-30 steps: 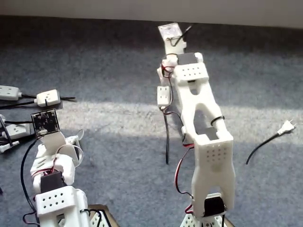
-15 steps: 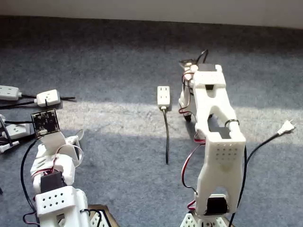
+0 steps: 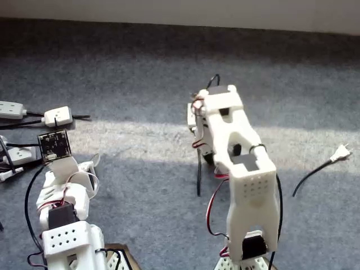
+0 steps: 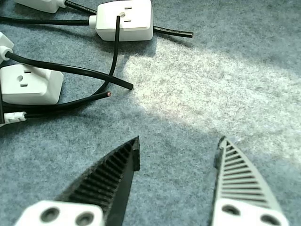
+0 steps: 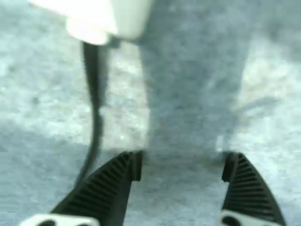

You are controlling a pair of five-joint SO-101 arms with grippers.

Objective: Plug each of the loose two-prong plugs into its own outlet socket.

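Far left: a cluster of white plastic outlet sockets point(image 3: 58, 116) on black cords is lying on the grey carpet point(image 3: 129, 73). As far as I am seeing, none has a plug in it.
Left claw: the left arm's black-and-white gripper point(image 4: 178, 155) is hanging released, jaws spread over bare carpet near those sockets, grasping nothing.
Centre: a single white rectangular socket block point(image 5: 108, 16) is lying under the right arm, its thin black cable point(image 3: 198, 177) trailing toward me.
Right claw: the right gripper point(image 5: 181, 165) is also released and empty, jaws apart just beside that cable.
Far right: the loose white two-prong plug point(image 3: 340, 151) is lying well apart from every socket, untouched.
Progress: I am judging the task barely begun, with picking up, carrying and inserting all remaining.
Views: the overhead camera is giving me the plug and the layout, and the wrist cameras are giving me the spread jaws and socket faces.
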